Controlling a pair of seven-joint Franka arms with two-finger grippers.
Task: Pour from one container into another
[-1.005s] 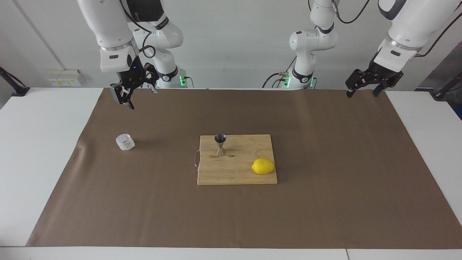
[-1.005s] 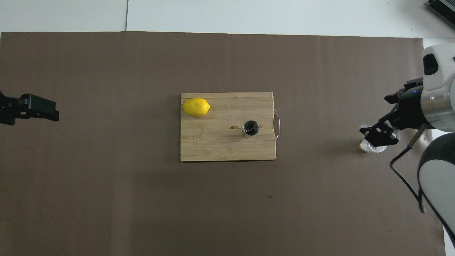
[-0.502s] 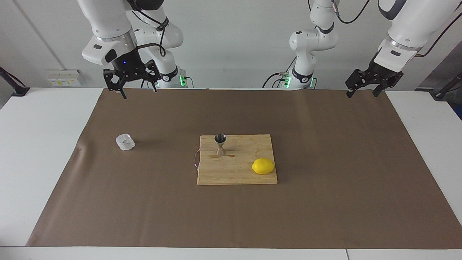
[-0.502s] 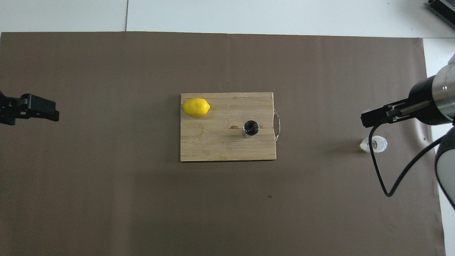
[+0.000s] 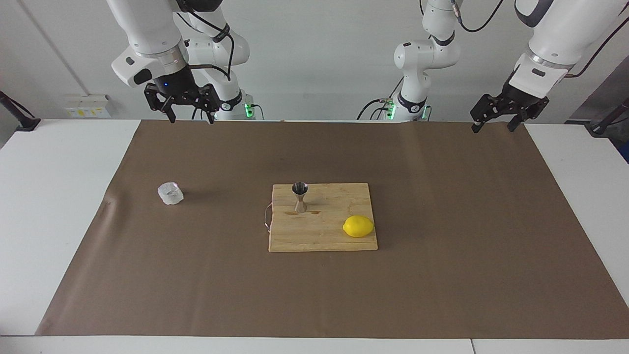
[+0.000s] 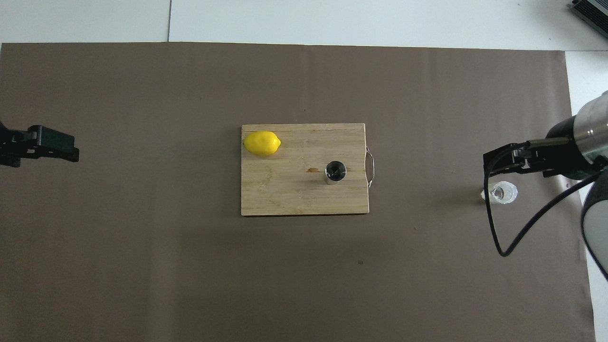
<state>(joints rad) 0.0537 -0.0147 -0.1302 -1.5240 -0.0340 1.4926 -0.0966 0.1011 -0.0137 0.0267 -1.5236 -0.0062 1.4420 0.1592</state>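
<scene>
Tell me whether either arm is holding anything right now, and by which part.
Nothing is held. Both the right gripper and left gripper hang open and empty; the clear cup sits untouched on the paper.

lemon (image 5: pixel 358 226) on wooden cutting board (image 5: pixel 324 235) (corner), brown paper (image 5: pixel 442 285)

Even, diffuse overhead light, both views bright and sharp. Soft short shadows: a faint one off the clear cup (image 5: pixel 170 193) on the brown paper (image 5: pixel 442 275), a thin one along the cutting board (image 5: pixel 323 231). Small speculars on the steel jigger (image 5: pixel 300 196) and lemon (image 5: pixel 358 226). White table (image 5: pixel 54 206) near clipping, possibly slightly overexposed. No obvious edge distortion.
</scene>
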